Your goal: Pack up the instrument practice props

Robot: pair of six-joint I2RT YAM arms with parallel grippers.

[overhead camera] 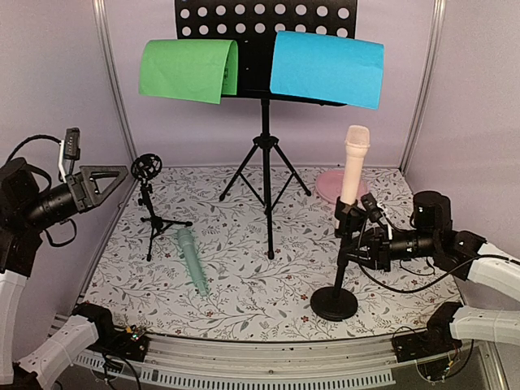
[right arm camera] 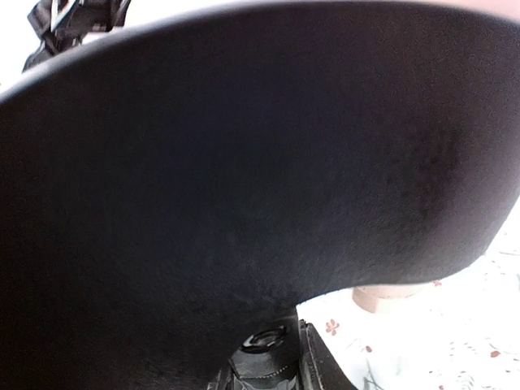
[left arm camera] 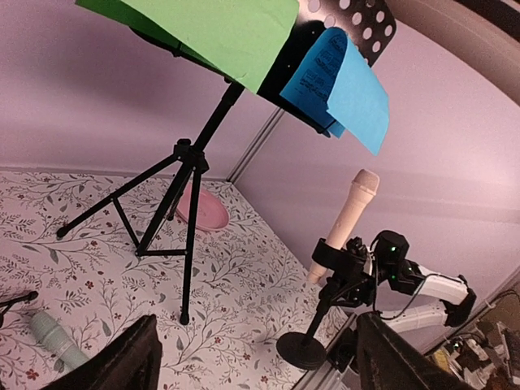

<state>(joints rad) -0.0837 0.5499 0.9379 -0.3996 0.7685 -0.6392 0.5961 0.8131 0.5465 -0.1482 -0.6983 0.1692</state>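
A black surface [right arm camera: 244, 162] fills the right wrist view; right jaws I cannot tell. Left jaws spread wide, holding nothing. Floral worktop [overhead camera: 244, 284], lilac walls [overhead camera: 49, 81].

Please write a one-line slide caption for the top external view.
Right claw at the stand bearing the pink microphone; mint microphone lies flat; left claw hovers open, empty.

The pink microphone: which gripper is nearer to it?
Right. The right gripper is at the stand just under the pink microphone; the left gripper is raised far away on the left side.
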